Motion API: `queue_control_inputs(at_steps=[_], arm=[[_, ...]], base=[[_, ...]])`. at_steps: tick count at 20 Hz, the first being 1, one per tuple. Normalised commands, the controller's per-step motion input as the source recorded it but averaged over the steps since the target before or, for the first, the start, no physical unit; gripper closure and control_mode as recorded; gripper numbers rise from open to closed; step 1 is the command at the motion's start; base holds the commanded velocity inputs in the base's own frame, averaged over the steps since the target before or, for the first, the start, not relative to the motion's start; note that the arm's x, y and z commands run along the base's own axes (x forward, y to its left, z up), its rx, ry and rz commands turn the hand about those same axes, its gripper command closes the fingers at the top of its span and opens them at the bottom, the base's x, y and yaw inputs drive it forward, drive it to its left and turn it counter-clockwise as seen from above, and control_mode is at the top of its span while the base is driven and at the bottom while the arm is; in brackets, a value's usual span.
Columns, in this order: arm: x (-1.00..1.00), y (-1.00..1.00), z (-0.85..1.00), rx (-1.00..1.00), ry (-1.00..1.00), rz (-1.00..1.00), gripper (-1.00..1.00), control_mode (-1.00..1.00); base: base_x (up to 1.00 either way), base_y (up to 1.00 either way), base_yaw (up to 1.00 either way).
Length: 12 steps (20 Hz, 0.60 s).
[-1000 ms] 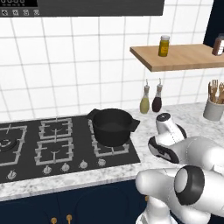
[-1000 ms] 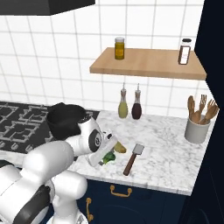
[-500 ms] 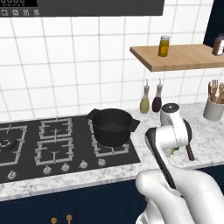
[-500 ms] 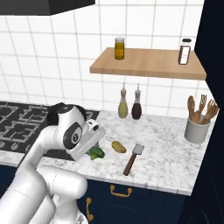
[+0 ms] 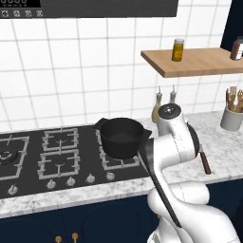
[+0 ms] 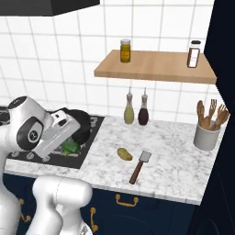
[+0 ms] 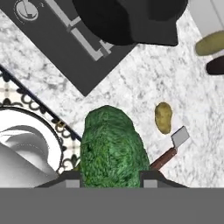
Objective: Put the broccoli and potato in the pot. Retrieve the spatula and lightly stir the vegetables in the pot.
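My gripper point(image 7: 111, 176) is shut on the green broccoli point(image 7: 111, 146), which hangs in the air between the two fingertips point(image 7: 72, 177). From the right base camera the broccoli point(image 6: 69, 147) sits under the hand at the stove's right edge, just in front of the black pot point(image 6: 85, 123). That pot point(image 5: 121, 137) stands on the hob's right rear burner and appears again as a dark round shape, the pot point(image 7: 131, 17). The tan potato point(image 6: 124, 153) lies on the marble counter beside the spatula point(image 6: 138, 166); below the hand I see the potato point(image 7: 163, 117) and spatula point(image 7: 171, 149).
A grey utensil cup point(image 6: 206, 135) with wooden tools stands at the counter's far right. Two bottles point(image 6: 136, 112) stand against the tiled wall under a wooden shelf point(image 6: 156, 69) carrying jars. Stove burners point(image 5: 58, 152) and knobs lie left of the pot.
The gripper closed on the broccoli at the counter, lifted it, and the arm swung left toward the stove. The potato and spatula stayed put.
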Motion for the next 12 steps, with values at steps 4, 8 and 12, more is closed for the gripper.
queue_control_inputs(at_steps=[4, 8, 12], arm=[[0.4, 0.74, 1.0, 0.0, -0.05, -0.12, 1.0, -1.0], [0.88, 0.52, 0.59, 0.02, 0.0, -0.06, 1.0, -1.0], [1.0, 0.36, 0.01, 0.03, 0.0, -0.02, 1.0, -1.0]], base=[[0.0, 0.0, 0.0], [0.0, 0.0, 0.0], [0.0, 0.0, 0.0]])
